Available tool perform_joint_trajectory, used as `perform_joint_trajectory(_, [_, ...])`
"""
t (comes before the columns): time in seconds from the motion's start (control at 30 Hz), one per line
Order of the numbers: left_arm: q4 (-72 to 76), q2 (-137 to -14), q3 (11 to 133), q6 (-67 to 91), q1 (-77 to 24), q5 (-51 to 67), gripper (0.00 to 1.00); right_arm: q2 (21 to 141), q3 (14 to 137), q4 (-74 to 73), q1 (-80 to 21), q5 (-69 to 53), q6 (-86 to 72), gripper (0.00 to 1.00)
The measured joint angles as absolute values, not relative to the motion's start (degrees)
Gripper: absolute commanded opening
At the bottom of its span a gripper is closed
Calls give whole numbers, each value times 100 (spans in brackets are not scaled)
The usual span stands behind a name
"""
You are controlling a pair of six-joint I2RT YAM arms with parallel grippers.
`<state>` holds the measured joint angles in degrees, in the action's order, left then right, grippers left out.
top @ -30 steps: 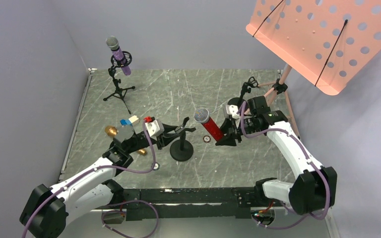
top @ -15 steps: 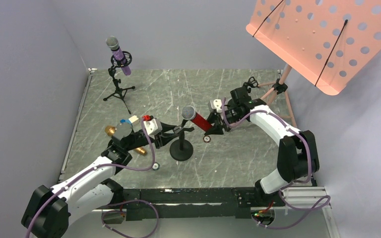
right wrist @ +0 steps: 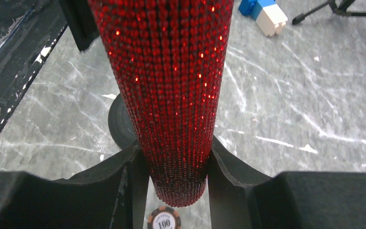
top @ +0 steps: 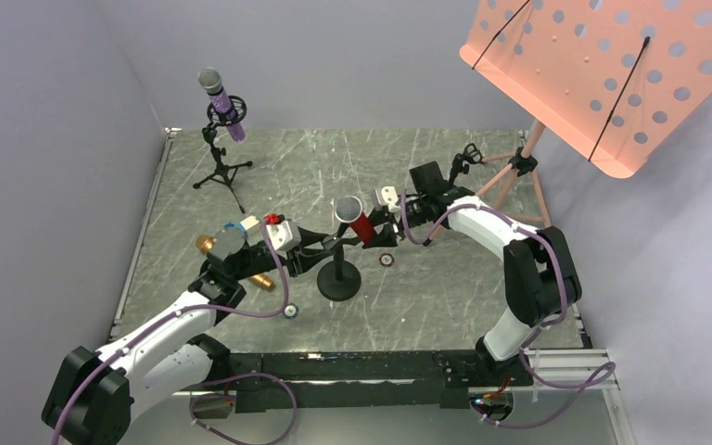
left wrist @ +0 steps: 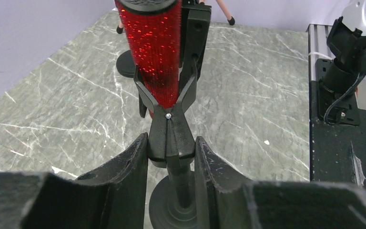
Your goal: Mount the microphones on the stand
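Salmon-pink music stand (top: pixel 603 74) towers at the far right, perforated desk tilted, its tripod legs planted on the grey marbled table (top: pixel 445 297). Left of that music stand and nearer the front, a poker chip (top: pixel 387 260) lies flat, with an orange-and-black rim and marked 100. Further left of the music stand again, a blue-and-white toy block (top: pixel 241 225) sits on the tabletop

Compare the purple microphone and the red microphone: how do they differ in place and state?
The purple microphone sits in a tripod stand at the far left, with no gripper on it; the red microphone is gripped by the right gripper. The purple one leans in its own holder, while the red one is held just outside the prongs of the clip on a round-base stand. Both have a silver mesh head.
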<state>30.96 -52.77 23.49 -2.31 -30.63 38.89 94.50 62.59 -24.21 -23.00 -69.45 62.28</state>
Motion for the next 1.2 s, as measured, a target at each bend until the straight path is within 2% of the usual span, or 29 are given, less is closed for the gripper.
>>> perform_joint_trajectory(0.23, [3129, -5297, 2349, -213, -3017, 3913, 14, 9439, 6147, -1824, -2766, -6945, 5887, 0])
perform_joint_trajectory(0.43, [3098, -5271, 2349, -222, -3020, 3940, 14, 9273, 5959, -1621, -2779, -6890, 5739, 0])
perform_joint_trajectory(0.53, [3098, -5273, 2349, -213, -3020, 3966, 19, 9273, 5961, -1621, -2783, -6873, 5717, 0])
perform_joint_trajectory(0.6, [3094, -5273, 2349, -211, -3020, 3966, 32, 9273, 5966, -1621, -2792, -6864, 5710, 0])
perform_joint_trajectory(0.7, [3059, -5242, 2349, -209, -3017, 3946, 62, 9273, 5972, -1623, -2799, -6864, 5682, 2])
perform_joint_trajectory(0.77, [3039, -5210, 2349, -204, -3017, 3909, 75, 9273, 5975, -1627, -2821, -6882, 5660, 4])
perform_joint_trajectory(0.93, [3009, -5094, 2349, -71, -3017, 3787, 98, 9273, 6001, -1686, -2860, -6910, 5682, 23])
perform_joint_trajectory(1.13, [2818, -4797, 2349, 51, -3017, 3662, 99, 9266, 5946, -1525, -2860, -6901, 5472, 64])
perform_joint_trajectory(1.2, [2757, -4696, 2349, 67, -3020, 3645, 99, 9242, 5830, -1313, -2860, -6895, 5247, 73])
